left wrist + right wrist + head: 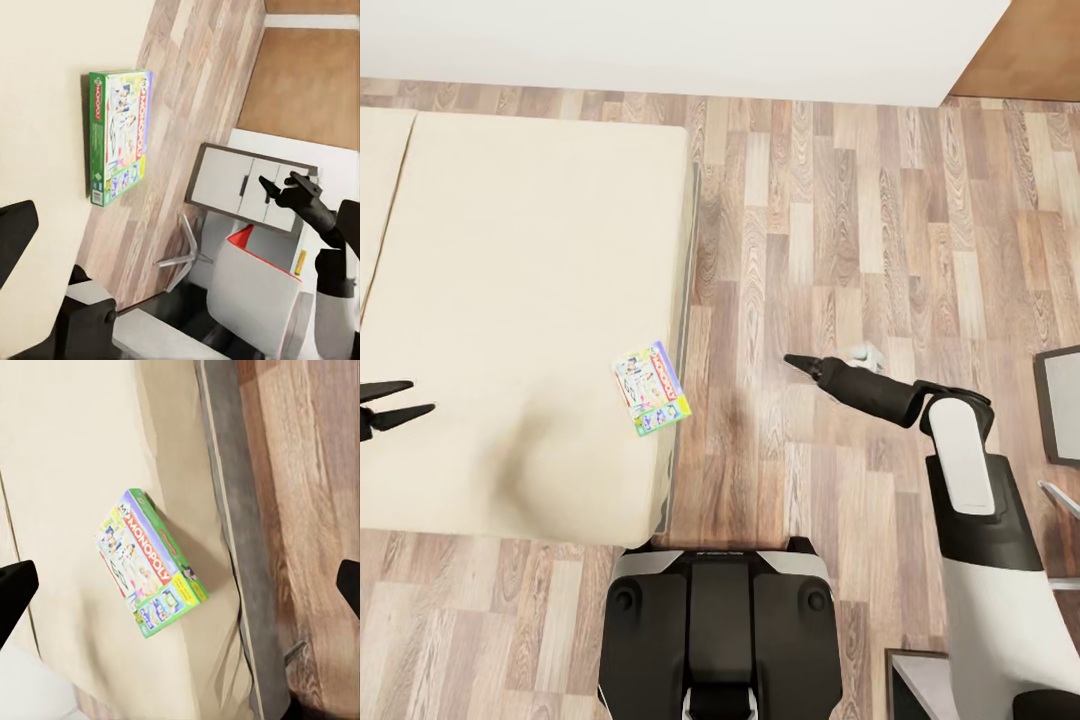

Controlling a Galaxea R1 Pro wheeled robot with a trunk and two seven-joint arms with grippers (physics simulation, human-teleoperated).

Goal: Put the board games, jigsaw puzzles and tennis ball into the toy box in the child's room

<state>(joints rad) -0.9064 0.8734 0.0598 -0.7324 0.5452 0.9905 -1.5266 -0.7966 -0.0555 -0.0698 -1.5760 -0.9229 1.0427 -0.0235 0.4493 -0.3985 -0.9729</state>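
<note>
Cream bed (pixel 510 300) with one board game (pixel 651 388) flat near its right edge, beside wood floor (pixel 840 250); left pincer (pixel 400 402) over the cover, fingers apart, holding nothing; right pincer (pixel 800 362) over the floor, well apart from the game, fingers wide apart, holding nothing.

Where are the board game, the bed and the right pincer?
board game (pixel 651 388), head view, middle of its printed lid.
bed (pixel 510 250), head view, bare cream cover.
right pincer (pixel 792 361), head view, midway between its fingertips.
</note>
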